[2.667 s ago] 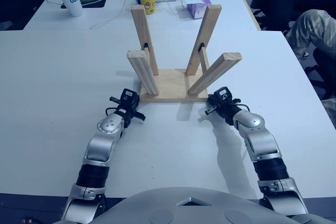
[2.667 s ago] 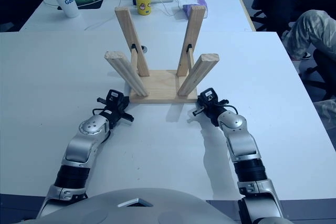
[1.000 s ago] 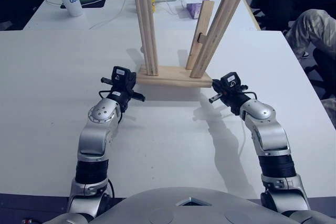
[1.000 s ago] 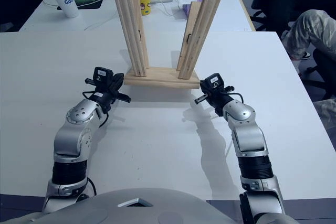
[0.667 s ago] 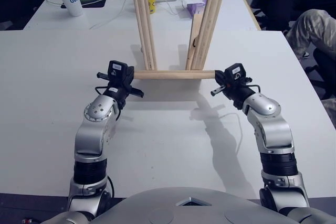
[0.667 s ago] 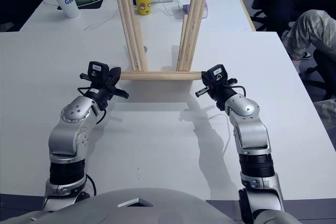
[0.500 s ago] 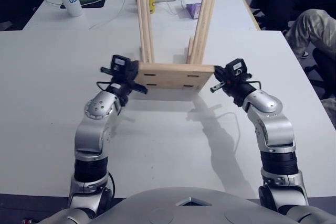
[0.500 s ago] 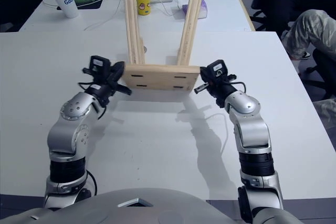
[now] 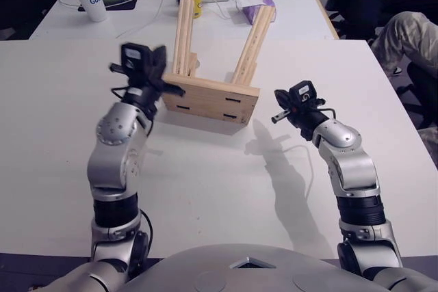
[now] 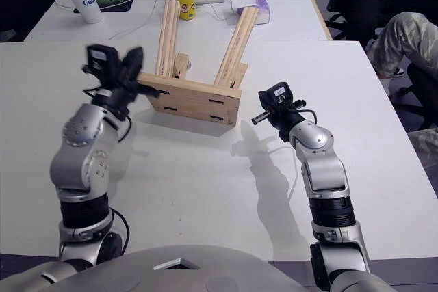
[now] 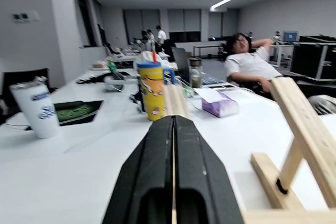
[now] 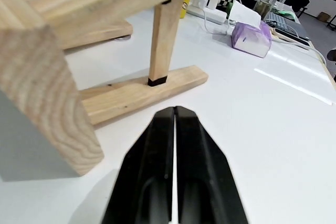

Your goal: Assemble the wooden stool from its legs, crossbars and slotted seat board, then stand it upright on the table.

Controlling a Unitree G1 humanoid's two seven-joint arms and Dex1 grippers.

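**Stool built and lying on its side; standing it up is what's left**

My left gripper [image 11: 173, 121] has its jaws pressed together to a hairline and is moving in the air just above the higher left end of the seat board [image 9: 212, 100]. They pinch no wood. My right gripper [image 12: 174, 111] is likewise closed, on nothing, just beside the board's right end but apart from it.

The stool [image 10: 195, 100] looks fully assembled, so I judge this is the last step. It lies on the table [image 9: 219, 182] with the board on edge and its slotted face toward me. The board's long axis runs left to right, dipping rightward. The legs [image 9: 183, 32] point away from me.

Next I'd want each gripper against its end, then swing the board up over the feet.
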